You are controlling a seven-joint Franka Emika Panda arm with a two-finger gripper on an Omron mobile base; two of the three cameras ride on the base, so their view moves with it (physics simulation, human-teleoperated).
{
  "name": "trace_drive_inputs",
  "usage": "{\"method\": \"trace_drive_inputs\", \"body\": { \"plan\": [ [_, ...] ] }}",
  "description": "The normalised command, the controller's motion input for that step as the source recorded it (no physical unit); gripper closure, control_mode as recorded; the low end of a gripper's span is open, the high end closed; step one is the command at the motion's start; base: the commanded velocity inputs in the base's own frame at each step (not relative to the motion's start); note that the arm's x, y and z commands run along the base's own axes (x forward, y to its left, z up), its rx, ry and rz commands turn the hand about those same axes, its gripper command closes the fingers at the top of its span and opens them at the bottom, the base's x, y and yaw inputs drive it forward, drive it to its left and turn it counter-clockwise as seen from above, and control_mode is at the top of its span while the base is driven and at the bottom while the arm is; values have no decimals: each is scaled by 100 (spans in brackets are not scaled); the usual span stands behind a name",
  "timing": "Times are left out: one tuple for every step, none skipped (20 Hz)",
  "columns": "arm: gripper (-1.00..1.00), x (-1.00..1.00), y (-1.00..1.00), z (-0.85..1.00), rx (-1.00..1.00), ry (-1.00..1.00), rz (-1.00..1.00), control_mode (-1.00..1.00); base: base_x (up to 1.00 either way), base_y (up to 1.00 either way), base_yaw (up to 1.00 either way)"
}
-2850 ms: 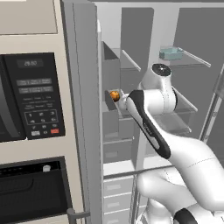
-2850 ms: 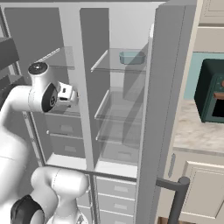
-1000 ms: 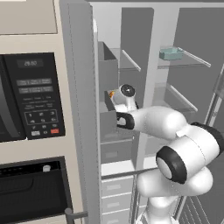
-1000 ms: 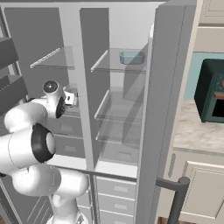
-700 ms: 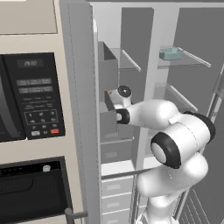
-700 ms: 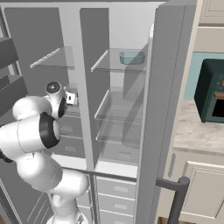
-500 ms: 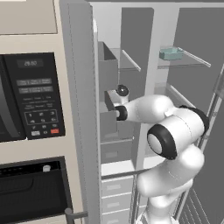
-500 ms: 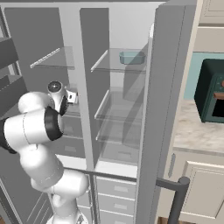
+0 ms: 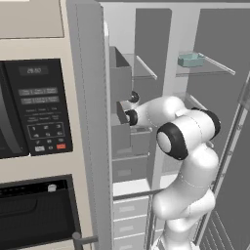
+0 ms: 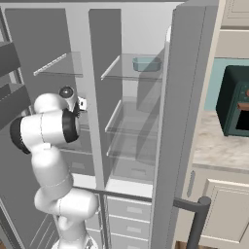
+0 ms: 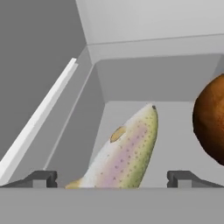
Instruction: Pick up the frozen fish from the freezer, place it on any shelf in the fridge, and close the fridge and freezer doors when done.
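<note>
Inside the grey bin (image 11: 153,83) lies one frozen fish (image 11: 127,153), slanted, with one orange ball (image 11: 212,124) just beside it. At the bin's near edge, the gripper (image 11: 111,178) straddles the fish's tail, its two fingers apart.

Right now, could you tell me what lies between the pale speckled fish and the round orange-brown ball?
Only bare grey bin floor, as the hand view shows; the pale speckled fish and the round orange-brown ball lie apart.

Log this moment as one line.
phase: pre-grasp | gripper: open, astride frozen fish | frozen fish: lying in grey bin, orange ball beside | freezer door: open
</note>
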Motion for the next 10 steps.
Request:
{"method": "trace_drive_inputs", "body": {
  "plan": [
    [-100, 41, 34, -19, 0, 0, 0, -100, 0, 0, 0],
    [-100, 39, 29, -25, 0, 3, 0, -100, 0, 0, 0],
    [-100, 36, 27, -31, 0, 5, 0, -100, 0, 0, 0],
    [-100, 36, 27, -30, 0, 7, 0, -100, 0, 0, 0],
    [-100, 38, 31, -31, 0, 8, 0, -100, 0, 0, 0],
    [-100, 37, 32, -34, 0, 10, 0, -100, 0, 0, 0],
    [-100, 26, 28, -41, 0, 13, 0, -100, 0, 0, 0],
    [-100, 14, 21, -46, 0, 17, 0, -100, 0, 0, 0],
    [-100, 0, 11, -56, 0, 21, 0, -100, 0, 0, 0],
    [-100, 0, 3, -64, 0, 21, -1, -100, 0, 0, 0]
  ]
}}
